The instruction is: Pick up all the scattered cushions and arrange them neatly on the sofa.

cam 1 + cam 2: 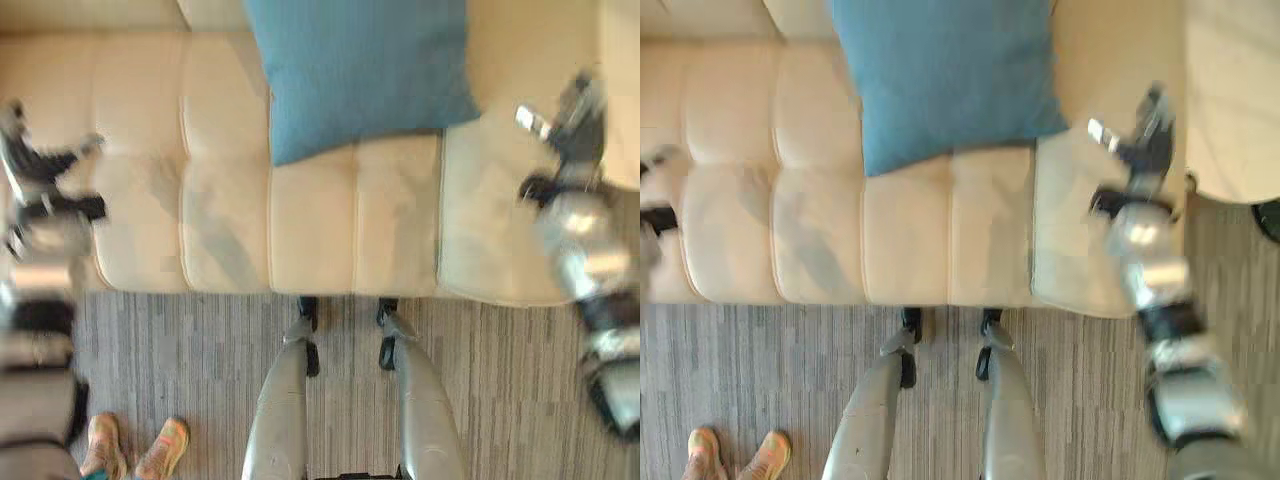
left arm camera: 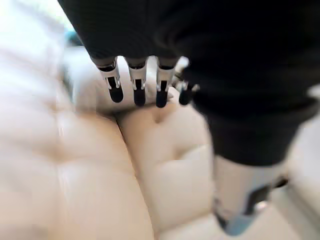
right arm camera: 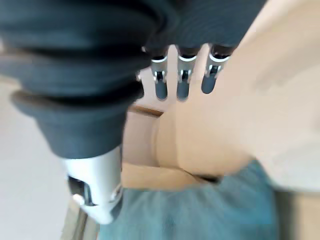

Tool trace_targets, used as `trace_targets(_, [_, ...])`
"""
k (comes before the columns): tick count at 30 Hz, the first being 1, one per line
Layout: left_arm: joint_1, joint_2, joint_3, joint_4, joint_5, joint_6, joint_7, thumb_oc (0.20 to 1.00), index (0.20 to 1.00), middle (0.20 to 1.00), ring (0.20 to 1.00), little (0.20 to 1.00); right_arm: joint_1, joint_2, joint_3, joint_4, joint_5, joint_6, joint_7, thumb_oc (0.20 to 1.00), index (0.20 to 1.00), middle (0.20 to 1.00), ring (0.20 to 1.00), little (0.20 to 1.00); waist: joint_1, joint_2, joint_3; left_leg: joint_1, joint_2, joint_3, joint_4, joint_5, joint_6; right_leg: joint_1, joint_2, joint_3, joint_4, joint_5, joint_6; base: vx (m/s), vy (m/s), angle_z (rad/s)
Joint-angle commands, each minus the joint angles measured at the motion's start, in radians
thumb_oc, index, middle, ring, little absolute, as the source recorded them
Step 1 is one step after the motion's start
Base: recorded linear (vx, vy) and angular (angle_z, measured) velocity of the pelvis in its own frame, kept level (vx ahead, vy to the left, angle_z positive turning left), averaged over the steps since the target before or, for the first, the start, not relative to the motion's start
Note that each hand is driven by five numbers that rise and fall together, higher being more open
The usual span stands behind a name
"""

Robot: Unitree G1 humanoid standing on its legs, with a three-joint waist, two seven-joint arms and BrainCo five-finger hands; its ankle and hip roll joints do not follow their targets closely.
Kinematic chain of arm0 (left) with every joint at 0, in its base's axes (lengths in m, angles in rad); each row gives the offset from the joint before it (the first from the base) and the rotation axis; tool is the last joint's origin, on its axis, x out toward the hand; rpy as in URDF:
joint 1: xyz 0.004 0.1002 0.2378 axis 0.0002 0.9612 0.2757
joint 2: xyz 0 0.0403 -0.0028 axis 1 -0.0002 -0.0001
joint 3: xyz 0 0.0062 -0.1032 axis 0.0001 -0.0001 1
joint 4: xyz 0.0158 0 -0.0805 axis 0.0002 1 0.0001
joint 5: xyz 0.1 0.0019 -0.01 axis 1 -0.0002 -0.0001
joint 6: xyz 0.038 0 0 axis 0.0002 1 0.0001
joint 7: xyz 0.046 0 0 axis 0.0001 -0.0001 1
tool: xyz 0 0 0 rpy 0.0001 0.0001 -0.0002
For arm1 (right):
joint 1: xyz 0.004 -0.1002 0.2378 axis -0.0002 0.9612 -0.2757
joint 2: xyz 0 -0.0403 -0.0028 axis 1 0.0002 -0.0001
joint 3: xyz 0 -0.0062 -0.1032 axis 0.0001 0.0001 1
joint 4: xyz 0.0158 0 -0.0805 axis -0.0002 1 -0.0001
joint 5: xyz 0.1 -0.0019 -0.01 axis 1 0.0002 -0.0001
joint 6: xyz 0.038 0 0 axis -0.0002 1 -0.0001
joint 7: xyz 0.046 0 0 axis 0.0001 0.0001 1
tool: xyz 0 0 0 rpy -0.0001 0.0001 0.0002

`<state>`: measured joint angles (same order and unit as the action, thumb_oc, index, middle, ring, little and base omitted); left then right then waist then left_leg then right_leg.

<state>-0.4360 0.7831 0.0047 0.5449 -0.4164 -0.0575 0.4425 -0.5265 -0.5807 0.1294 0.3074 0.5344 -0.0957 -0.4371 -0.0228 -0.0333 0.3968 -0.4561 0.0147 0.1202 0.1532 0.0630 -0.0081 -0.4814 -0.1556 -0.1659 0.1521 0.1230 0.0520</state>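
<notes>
Left eye view first: one blue cushion (image 1: pixel 355 70) sits on the cream sofa (image 1: pixel 310 230), at the far middle, leaning up toward the backrest with its near corner hanging onto the seat. That's the only cushion I count. The left hand (image 1: pixel 40 185) hovers over the left end of the seat and the right hand (image 1: pixel 570 140) over the right end, both well apart from the cushion. Down at the near left there are two orange shoes (image 1: pixel 135 447) of a person standing on the grey striped floor (image 1: pixel 520 380).

Right eye view: same setup, the cushion a bit further left in the picture, the right hand above the right seat section. A second cream piece of furniture (image 1: pixel 1235 100) shows at the far right, just beside the sofa's end.

Left wrist view: the left hand's fingers (image 2: pixel 137 87) hang straight and relaxed over the tufted cream seat, holding nothing.

Right wrist view: the right hand's fingers (image 3: pixel 182 82) are straight too, released, nothing in them. Past them you get cream upholstery and a patch of the blue cushion.
</notes>
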Motion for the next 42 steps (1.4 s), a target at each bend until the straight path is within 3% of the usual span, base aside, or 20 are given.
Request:
trace_targets(1, [0.027,-0.072,0.042,-0.039,-0.019,-0.05,-0.035,1.0,1.0,1.0,1.0,1.0,0.028,0.004,-0.059,-0.013,-0.076,-0.005,0.07,1.0,1.0,1.0,1.0,1.0,0.003,0.013,-0.067,0.08,-0.042,0.007,-0.098,-0.057,-0.011,0.133,0.039,-0.044,-0.088,-0.111,0.058,0.11,0.037,-0.15])
trace_targets(3, [0.194,-0.237,0.067,-0.139,-0.024,-0.046,-0.08,1.0,1.0,1.0,1.0,1.0,0.192,0.118,-0.074,-0.044,-0.125,0.023,0.134,1.0,1.0,1.0,1.0,1.0,0.004,0.011,-0.119,0.204,-0.041,0.019,-0.181,-0.048,-0.005,0.239,0.047,-0.047,-0.154,-0.097,0.07,0.13,0.063,-0.07])
trace_targets(4, [0.196,-0.237,0.068,-0.141,-0.023,-0.045,-0.08,1.0,1.0,1.0,1.0,1.0,0.194,0.118,-0.074,-0.045,-0.125,0.024,0.134,1.0,1.0,1.0,1.0,1.0,0.004,0.011,-0.12,0.205,-0.041,0.02,-0.184,-0.045,-0.005,0.239,0.047,-0.047,-0.157,-0.094,0.07,0.09,0.053,-0.05])
trace_targets(8, [0.374,-0.375,0.086,-0.193,0.011,0.0,-0.158,1.0,1.0,1.0,1.0,1.0,0.366,0.197,-0.121,-0.019,-0.182,0.071,0.198,1.0,1.0,1.0,1.0,1.0,-0.002,0.007,-0.21,0.322,-0.037,0.046,-0.24,-0.054,-0.004,0.363,0.057,-0.057,-0.235,-0.077,0.081,0.03,0.04,-0.18])
trace_targets(16, [0.535,-0.452,0.082,-0.207,0.073,0.056,-0.243,1.0,1.0,1.0,1.0,1.0,0.525,0.239,-0.19,0.024,-0.245,0.113,0.256,1.0,1.0,1.0,1.0,1.0,-0.012,0.003,-0.275,0.451,-0.033,0.076,-0.24,-0.101,0.005,0.482,0.055,-0.059,-0.228,-0.104,0.089,0.01,0.049,-0.09])
trace_targets(22, [0.588,-0.455,0.085,-0.223,0.144,0.068,-0.264,1.0,1.0,1.0,1.0,1.0,0.597,0.273,-0.194,0.058,-0.281,0.125,0.281,1.0,1.0,1.0,1.0,1.0,-0.008,0.001,-0.259,0.452,-0.016,0.119,-0.24,-0.093,0.004,0.463,0.067,-0.053,-0.232,-0.074,0.099,-0.11,-0.004,-0.18])
trace_targets(23, [0.584,-0.451,0.062,-0.223,0.17,0.069,-0.275,1.0,1.0,1.0,1.0,1.0,0.611,0.289,-0.186,0.084,-0.284,0.123,0.283,1.0,1.0,1.0,1.0,1.0,-0.014,0.009,-0.247,0.457,-0.004,0.123,-0.24,-0.082,0.007,0.454,0.082,-0.029,-0.132,-0.127,0.087,-0.1,-0.009,-0.29])
trace_targets(24, [0.584,-0.451,0.062,-0.222,0.17,0.069,-0.275,1.0,1.0,1.0,1.0,1.0,0.611,0.289,-0.186,0.084,-0.284,0.123,0.283,1.0,1.0,1.0,1.0,1.0,-0.013,0.009,-0.249,0.455,-0.004,0.124,-0.24,-0.081,0.007,0.45,0.082,-0.028,-0.13,-0.127,0.087,-0.14,-0.02,-0.1])
trace_targets(26, [0.59,-0.443,0.035,-0.223,0.214,0.077,-0.301,1.0,1.0,1.0,1.0,1.0,0.635,0.307,-0.17,0.106,-0.283,0.123,0.298,1.0,1.0,1.0,1.0,1.0,-0.014,0.014,-0.25,0.45,-0.001,0.123,-0.24,-0.073,0.012,0.468,0.097,-0.014,0.011,-0.229,0.066,-0.13,-0.05,-0.02])
trace_targets(28, [0.585,-0.442,0.027,-0.21,0.221,0.08,-0.303,1.0,1.0,1.0,1.0,1.0,0.635,0.313,-0.162,0.113,-0.279,0.119,0.3,1.0,1.0,1.0,1.0,1.0,-0.015,0.014,-0.257,0.442,-0.002,0.122,-0.24,-0.07,0.012,0.475,0.103,-0.005,0.043,-0.254,0.061,-0.14,-0.092,0.0])
trace_targets(30, [0.585,-0.44,0.016,-0.191,0.239,0.081,-0.303,1.0,1.0,1.0,1.0,1.0,0.637,0.325,-0.147,0.111,-0.274,0.119,0.305,1.0,1.0,1.0,1.0,1.0,-0.011,0.011,-0.265,0.421,-0.009,0.12,-0.24,-0.06,0.01,0.519,0.109,0.004,0.036,-0.276,0.055,-0.23,-0.174,0.1])
trace_targets(31, [0.586,-0.443,0.004,-0.17,0.246,0.084,-0.31,1.0,1.0,1.0,1.0,1.0,0.641,0.326,-0.124,0.116,-0.275,0.121,0.314,1.0,1.0,1.0,1.0,1.0,-0.005,0.003,-0.263,0.375,-0.012,0.12,-0.24,-0.015,-0.003,0.573,0.135,0.023,-0.077,-0.3,0.022,-0.2,-0.154,0.02])
trace_targets(32, [0.585,-0.443,0.004,-0.17,0.246,0.084,-0.31,1.0,1.0,1.0,1.0,1.0,0.64,0.326,-0.124,0.116,-0.275,0.121,0.314,1.0,1.0,1.0,1.0,1.0,-0.005,0.004,-0.265,0.373,-0.01,0.12,-0.24,-0.014,-0.004,0.571,0.137,0.023,-0.079,-0.296,0.02,-0.37,-0.308,0.06])
trace_targets(33, [0.585,-0.444,0.001,-0.158,0.241,0.089,-0.313,1.0,1.0,1.0,1.0,1.0,0.646,0.317,-0.108,0.109,-0.288,0.126,0.318,1.0,1.0,1.0,1.0,1.0,-0.002,0.003,-0.256,0.349,-0.002,0.116,-0.24,0.036,-0.027,0.583,0.158,0.028,-0.136,-0.295,-0.001,-0.19,-0.161,-0.18])
trace_targets(35, [0.583,-0.447,-0.003,-0.155,0.237,0.092,-0.316,1.0,1.0,1.0,1.0,1.0,0.654,0.309,-0.103,0.092,-0.296,0.128,0.318,1.0,1.0,1.0,1.0,1.0,-0.003,0.008,-0.244,0.341,0.001,0.107,-0.24,0.058,-0.04,0.585,0.171,0.03,-0.154,-0.292,-0.008,-0.31,-0.223,-0.2])
trace_targets(38, [0.587,-0.461,-0.01,-0.152,0.224,0.09,-0.318,1.0,1.0,1.0,1.0,1.0,0.67,0.293,-0.097,0.092,-0.283,0.128,0.323,1.0,1.0,1.0,1.0,1.0,-0.007,0.029,-0.195,0.309,0.0,0.048,-0.24,0.114,-0.075,0.569,0.182,-0.012,-0.16,-0.277,-0.02,-0.38,-0.197,0.3])
trace_targets(40, [0.585,-0.467,-0.004,-0.155,0.212,0.088,-0.319,1.0,1.0,1.0,1.0,1.0,0.655,0.278,-0.094,0.092,-0.294,0.133,0.32,1.0,1.0,1.0,1.0,1.0,-0.001,0.026,-0.178,0.303,-0.016,-0.011,-0.191,0.086,-0.067,0.546,0.168,-0.019,-0.148,-0.266,-0.02,-0.25,-0.078,0.22])
trace_targets(42, [0.588,-0.468,0.0,-0.154,0.206,0.089,-0.319,1.0,1.0,1.0,1.0,1.0,0.648,0.274,-0.091,0.088,-0.297,0.137,0.325,1.0,1.0,1.0,1.0,1.0,-0.004,0.021,-0.183,0.306,-0.016,-0.008,-0.161,0.061,-0.054,0.53,0.158,-0.023,-0.151,-0.252,-0.014,-0.16,-0.052,0.05])
